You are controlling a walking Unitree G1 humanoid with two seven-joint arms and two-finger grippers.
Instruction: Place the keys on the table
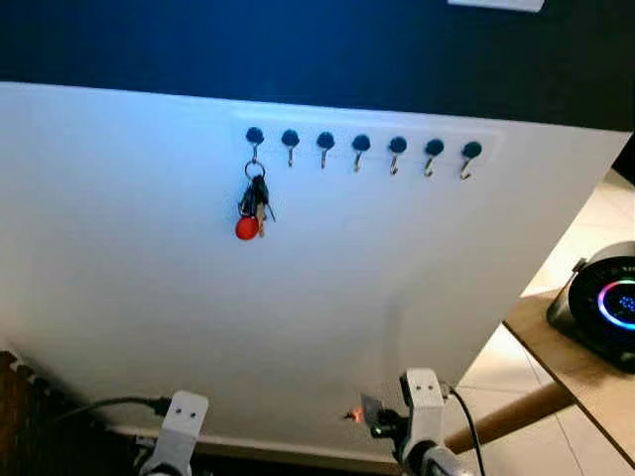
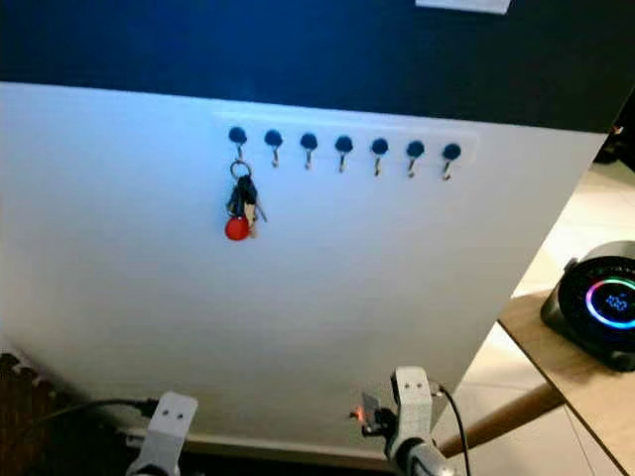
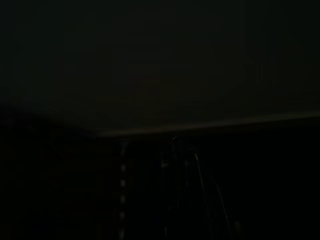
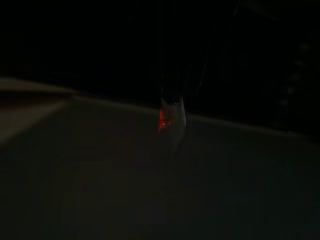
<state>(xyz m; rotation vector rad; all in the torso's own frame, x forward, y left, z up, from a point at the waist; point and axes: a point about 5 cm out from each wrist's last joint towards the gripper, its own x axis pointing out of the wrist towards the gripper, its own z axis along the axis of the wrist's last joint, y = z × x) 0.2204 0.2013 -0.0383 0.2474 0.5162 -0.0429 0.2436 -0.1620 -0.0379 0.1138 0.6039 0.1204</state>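
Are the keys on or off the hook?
On: the keys hang from the leftmost hook of the wall rack.

Wall: white panel (image 1: 149, 278) below dark blue upper band (image 1: 298, 50).
Floor: pale tiles (image 1: 501, 372), right of panel.

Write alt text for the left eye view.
A bunch of keys with a red fob hangs on the leftmost of seven hooks on a white wall panel. A wooden table holding a round black device stands at right.

Wooden table (image 1: 580, 372) at right, round black device with glowing ring (image 1: 607, 305) resting on it
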